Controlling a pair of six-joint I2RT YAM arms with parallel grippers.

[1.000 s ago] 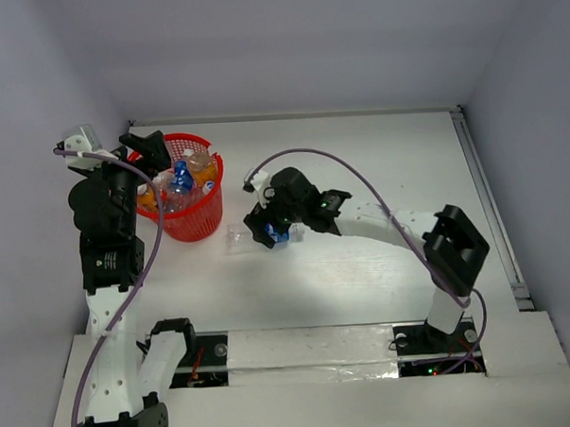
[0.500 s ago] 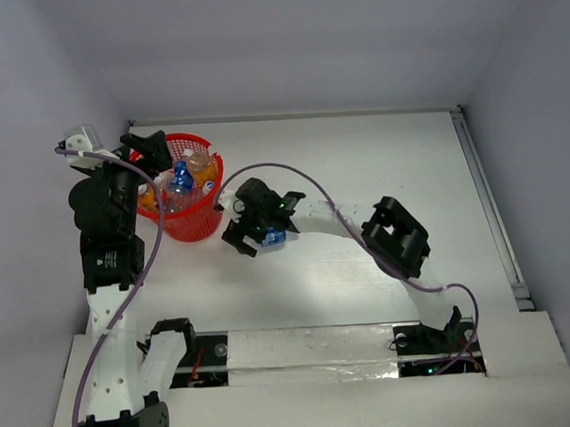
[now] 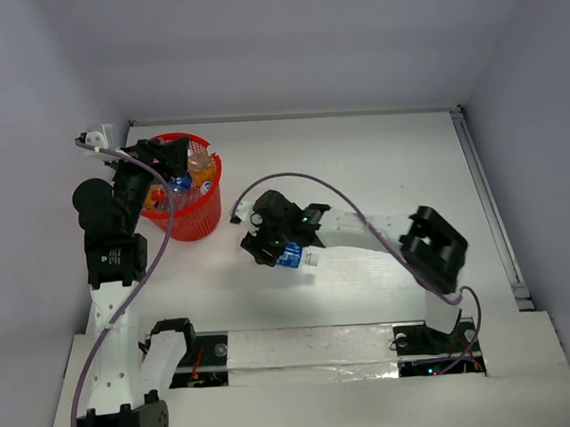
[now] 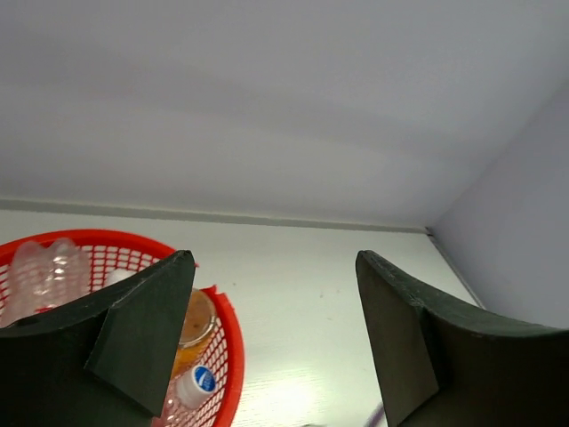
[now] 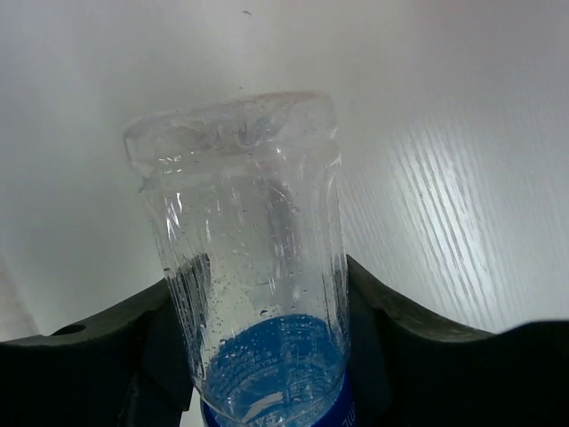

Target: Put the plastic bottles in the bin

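1. Left gripper (image 4: 274,265): fingers spread and empty, shifted from the 10 o'clock rim to above the bin (image 3: 198,220).
2. Right gripper (image 3: 277,243): wide a second ago, now pinching the blue-labelled bottle (image 3: 294,258) at the bin's 4 o'clock. The carry to the bin probably comes next.

You get even, diffuse overhead light in the top view: the white counter (image 3: 377,162) reads bright, with only a soft shadow beneath the right arm (image 3: 361,231). In your right wrist view the clear bottle (image 5: 253,267) is sharp, its droplets showing, and glare streaks the counter beside it. In your left wrist view the near jaws look dark and slightly soft, while the red bin (image 4: 229,347) is crisp.
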